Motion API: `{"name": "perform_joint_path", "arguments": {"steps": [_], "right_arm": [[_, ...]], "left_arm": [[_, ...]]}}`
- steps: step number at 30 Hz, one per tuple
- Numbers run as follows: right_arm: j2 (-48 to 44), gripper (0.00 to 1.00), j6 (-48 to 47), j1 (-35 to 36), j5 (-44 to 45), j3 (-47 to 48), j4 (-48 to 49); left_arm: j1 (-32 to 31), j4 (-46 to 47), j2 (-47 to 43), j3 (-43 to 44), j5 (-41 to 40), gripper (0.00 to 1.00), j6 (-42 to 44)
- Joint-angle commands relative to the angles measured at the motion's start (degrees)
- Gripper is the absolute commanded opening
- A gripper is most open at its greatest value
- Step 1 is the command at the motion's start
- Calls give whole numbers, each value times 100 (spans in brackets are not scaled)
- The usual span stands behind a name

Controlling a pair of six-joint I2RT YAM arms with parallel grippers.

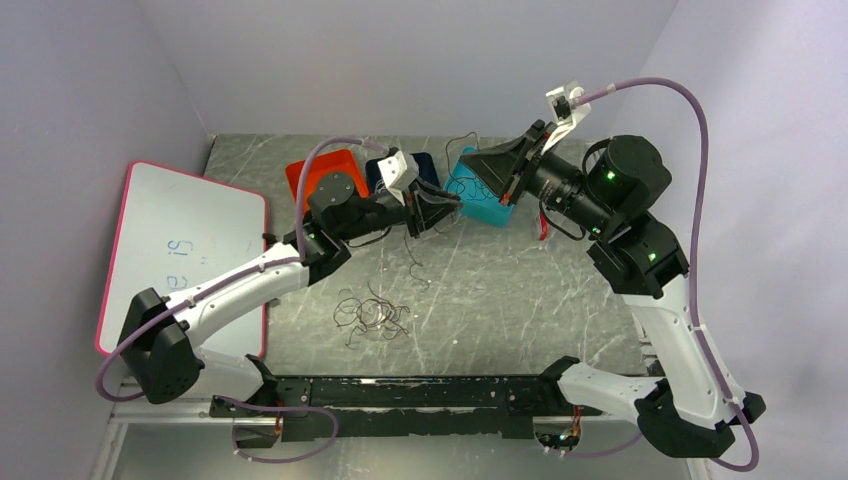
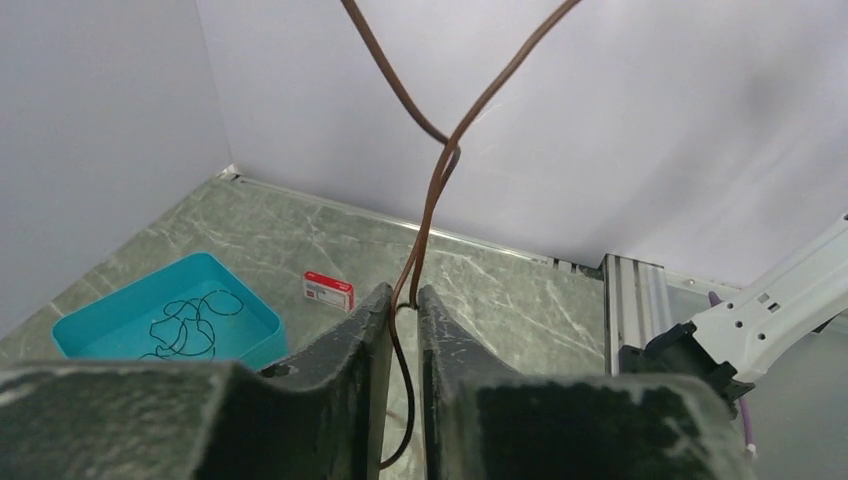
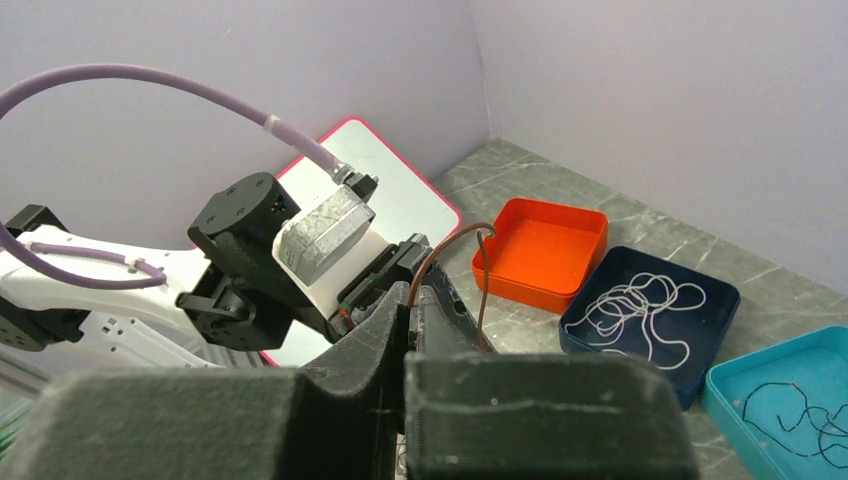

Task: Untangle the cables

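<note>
The cable in play is a thin, floppy brownish-red cable (image 2: 437, 185), held in the air over the far side of the table (image 1: 520, 300), around 12 o'clock. In the left wrist view it rises from the fingers as two strands twisted together, then splits where they cross and run out of the top of the picture. In the right wrist view it arcs out of the fingers and drops back behind them.

The left gripper (image 2: 404, 297) is nearly closed, with only a narrow slit left, and the cable runs through that slit. The right gripper (image 3: 411, 295) has its fingers pressed together on the same cable.

A loose tangle of black cables (image 1: 372, 313) lies in curly loops on the table at about 7 o'clock. A white cable (image 3: 640, 305) is coiled in the dark blue tray (image 3: 720, 300), and a black cable (image 2: 190, 325) lies in the teal tray (image 2: 100, 325). The orange tray (image 3: 540, 245) sits beside the blue one.

At 9 o'clock a pink-edged whiteboard (image 1: 180, 250) carries a few blue handwritten marks that cannot be read. A small red-and-white box (image 2: 329, 291) lies at 3 o'clock from the teal tray in the left wrist view, and its print is too small to read.
</note>
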Motion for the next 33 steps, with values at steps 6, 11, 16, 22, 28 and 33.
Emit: {"name": "perform_joint_path", "arguments": {"steps": [6, 11, 16, 22, 28, 33], "right_arm": [[-92, 0, 33, 21, 12, -40, 199], [-117, 0, 39, 23, 62, -154, 231], [-186, 12, 30, 25, 324, -372, 277], [-297, 32, 8, 24, 905, -645, 313], [-359, 44, -36, 26, 1360, -818, 274], [-417, 51, -72, 23, 1708, -924, 180]], "left_arm": [[100, 87, -259, -152, 36, 7, -72], [152, 21, -299, -141, -12, 7, -104], [275, -164, -367, -86, -142, 7, -202], [649, -663, -390, 102, -264, 7, -292], [1084, -1222, -467, 229, -375, 7, -252], [1505, -1795, -467, 417, -575, 7, -193]]}}
